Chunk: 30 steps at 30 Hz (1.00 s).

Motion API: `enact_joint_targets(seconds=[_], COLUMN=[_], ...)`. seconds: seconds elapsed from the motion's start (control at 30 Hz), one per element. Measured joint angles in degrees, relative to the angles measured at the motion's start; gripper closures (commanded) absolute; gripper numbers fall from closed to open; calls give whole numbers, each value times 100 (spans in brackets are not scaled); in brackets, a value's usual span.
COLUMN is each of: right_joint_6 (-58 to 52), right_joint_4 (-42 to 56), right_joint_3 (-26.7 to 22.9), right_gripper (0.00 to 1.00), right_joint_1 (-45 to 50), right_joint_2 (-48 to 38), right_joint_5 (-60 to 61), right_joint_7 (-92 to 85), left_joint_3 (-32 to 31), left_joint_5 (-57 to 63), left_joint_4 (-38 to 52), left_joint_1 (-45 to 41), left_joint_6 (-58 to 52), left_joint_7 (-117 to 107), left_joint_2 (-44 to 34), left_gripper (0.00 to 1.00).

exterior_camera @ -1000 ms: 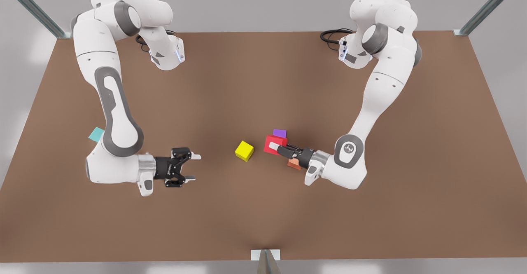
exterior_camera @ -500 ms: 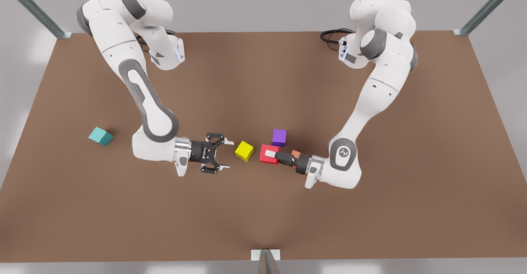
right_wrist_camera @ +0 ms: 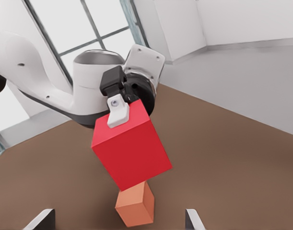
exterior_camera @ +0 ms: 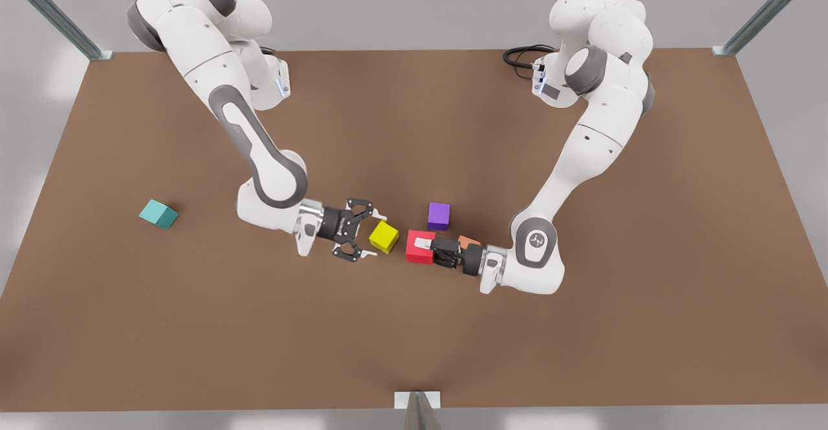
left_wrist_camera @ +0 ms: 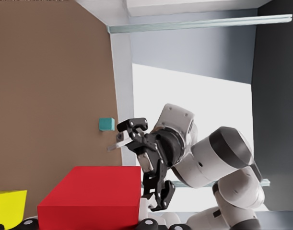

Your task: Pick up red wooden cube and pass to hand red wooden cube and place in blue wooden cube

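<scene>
Fingers on the left gripper (exterior_camera: 428,247) are mostly buried behind the red wooden cube (exterior_camera: 417,252). One pale pad (right_wrist_camera: 118,112) pressed on a cube face is about all you get, and the opposite pad is out of sight. The orange cube (exterior_camera: 467,241) is also half hidden behind that gripper's black body.

So the left gripper is clamped on the red cube, which sticks out past its fingertips toward the other arm, lifted off the brown table (exterior_camera: 582,352). It's plain bright red, clean faces, tilted a bit in the right wrist view, with the orange cube sitting below it.

The right gripper (exterior_camera: 375,236) is spread wide, pointing at the red cube but not touching it, with the yellow cube (exterior_camera: 384,236) under its tips. The purple cube (exterior_camera: 438,215) is just beside the red one. The blue wooden cube (exterior_camera: 158,214), really teal, sits well behind the right gripper, far from everything.
</scene>
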Motion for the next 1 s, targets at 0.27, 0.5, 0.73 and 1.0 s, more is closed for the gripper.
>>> enact_joint_targets(seconds=[0.27,0.5,0.73,1.0], right_joint_6=[98,13,-71,-130], right_joint_4=[525,596,594,594], right_joint_3=[16,31,31,38], right_gripper=[0,0,0,0], right_joint_1=[-10,161,143,189], right_joint_2=[397,497,526,637], right_joint_5=[221,274,298,364], right_joint_7=[-578,-942,-1226,-1441], left_joint_3=[-21,-23,-99,-223], left_joint_5=[-32,-44,-46,-47], left_joint_4=[-51,-45,-44,-20], left_joint_1=[-98,-123,-150,-225], left_joint_6=[185,279,408,682], left_joint_7=[342,555,706,809], left_joint_2=[7,30,28,26], left_gripper=[42,42,42,42])
